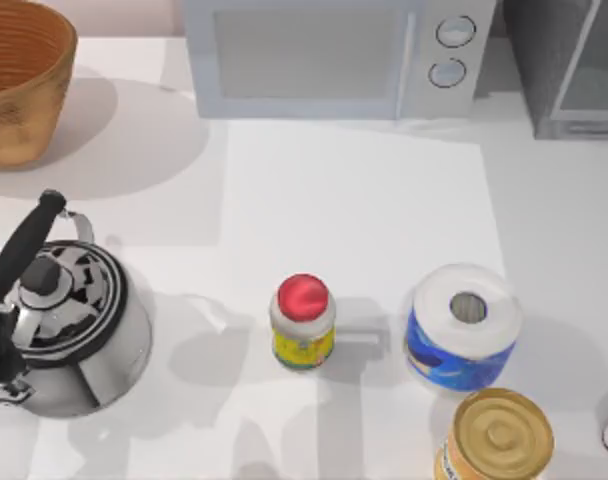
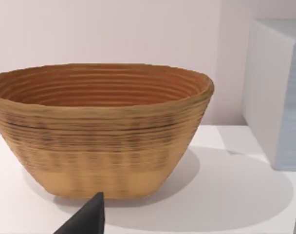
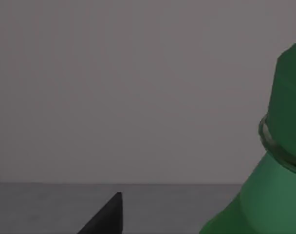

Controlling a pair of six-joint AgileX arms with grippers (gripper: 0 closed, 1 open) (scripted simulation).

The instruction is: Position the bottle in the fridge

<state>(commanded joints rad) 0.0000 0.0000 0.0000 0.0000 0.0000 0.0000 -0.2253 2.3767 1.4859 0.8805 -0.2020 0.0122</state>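
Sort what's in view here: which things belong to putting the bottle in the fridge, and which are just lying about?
Job:
bottle, green, close to the right wrist camera
fridge, table's back right corner

Lying about:
microwave
basket
kettle
red-capped jar
paper roll
gold-lidded can

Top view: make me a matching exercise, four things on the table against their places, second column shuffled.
1. basket
2. kettle
3. microwave
4. tissue roll

a. left edge, near side
b. far side, middle
c. far left corner
d. right of the red-capped jar

Pairs: 1-c, 2-a, 3-b, 4-d
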